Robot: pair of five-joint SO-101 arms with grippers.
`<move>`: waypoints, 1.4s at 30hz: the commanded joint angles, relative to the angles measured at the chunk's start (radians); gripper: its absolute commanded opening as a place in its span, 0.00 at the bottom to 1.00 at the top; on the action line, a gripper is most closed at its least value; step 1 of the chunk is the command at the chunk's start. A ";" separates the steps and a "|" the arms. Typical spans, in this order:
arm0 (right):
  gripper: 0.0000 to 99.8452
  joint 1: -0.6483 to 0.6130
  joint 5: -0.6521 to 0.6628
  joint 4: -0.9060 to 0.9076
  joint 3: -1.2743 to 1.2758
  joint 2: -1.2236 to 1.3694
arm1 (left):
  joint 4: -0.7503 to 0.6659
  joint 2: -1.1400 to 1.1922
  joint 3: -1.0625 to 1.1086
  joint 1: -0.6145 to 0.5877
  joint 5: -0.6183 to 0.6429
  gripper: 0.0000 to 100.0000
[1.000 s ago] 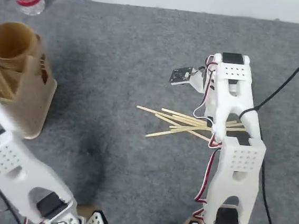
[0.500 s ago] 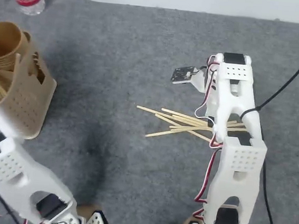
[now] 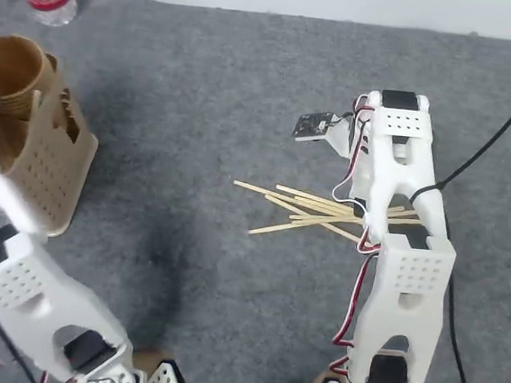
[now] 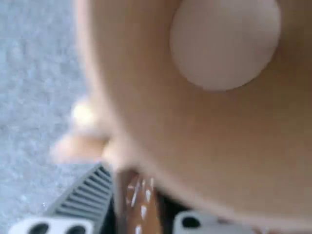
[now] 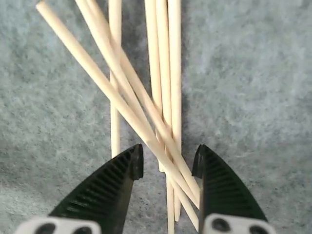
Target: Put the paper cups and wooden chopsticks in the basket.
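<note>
The left arm [image 3: 28,301], reaching from the near left corner up to the basket [image 3: 54,172], is the only arm that shifts. Half a second back its pull tips the basket toward the left. Now the basket sits upright again at the left edge of the grey mat [image 3: 200,105], much as it stood a second ago. The cup [image 3: 13,73] rocks with it and now stands mouth-up in the basket's far end. Seen from the left wrist, the left gripper [image 4: 139,209] looks nearly closed, with the basket's wall between its fingers, as far as I can tell. So I judge the cup is in the basket and already let go. The wobble suggests the arm should free the basket's wall before lifting, or the basket may tip again.

The right arm [image 3: 400,287] keeps still through all three moments. The right gripper [image 5: 168,163] hangs low over the chopsticks [image 5: 161,73], partly open, its fingers astride the right part of the pile, holding nothing. The chopsticks lie loose on the mat right of centre, well apart from the basket. That half of the task is only partly done.
</note>
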 commanded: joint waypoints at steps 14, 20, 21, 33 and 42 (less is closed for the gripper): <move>0.17 -0.002 -0.014 0.021 -0.028 -0.068 | 0.032 -0.227 -0.071 0.408 -0.038 0.01; 0.17 0.001 -0.014 0.021 -0.028 -0.067 | 0.031 -0.334 -0.081 0.657 0.040 0.01; 0.17 0.004 -0.014 0.021 -0.028 -0.067 | 0.031 -0.344 -0.082 0.689 0.055 0.01; 0.17 0.007 -0.014 0.025 -0.028 -0.067 | -0.046 -0.316 -0.091 0.827 0.310 0.01; 0.17 0.007 -0.012 0.021 -0.028 -0.070 | -0.063 -0.157 0.002 0.852 0.508 0.01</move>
